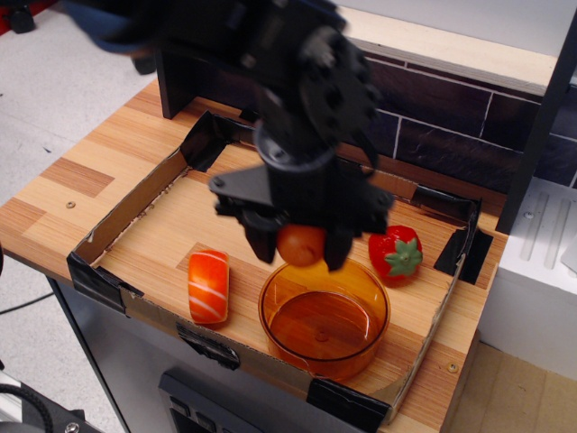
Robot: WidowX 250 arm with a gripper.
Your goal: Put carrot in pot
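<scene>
My gripper (300, 248) is shut on the small plain orange carrot (301, 244) and holds it in the air above the far rim of the pot. The pot (325, 317) is a wide shallow amber-orange translucent bowl standing at the front right of the cardboard tray, and nothing lies inside it. Its tab handle at the back is hidden behind the gripper. The black arm covers the back middle of the tray.
An orange-and-white striped block (208, 286) lies left of the pot. A red strawberry with green leaves (397, 253) lies right of the gripper. The low cardboard tray wall (117, 222) with black tape corners rings them. A dark tiled wall stands behind.
</scene>
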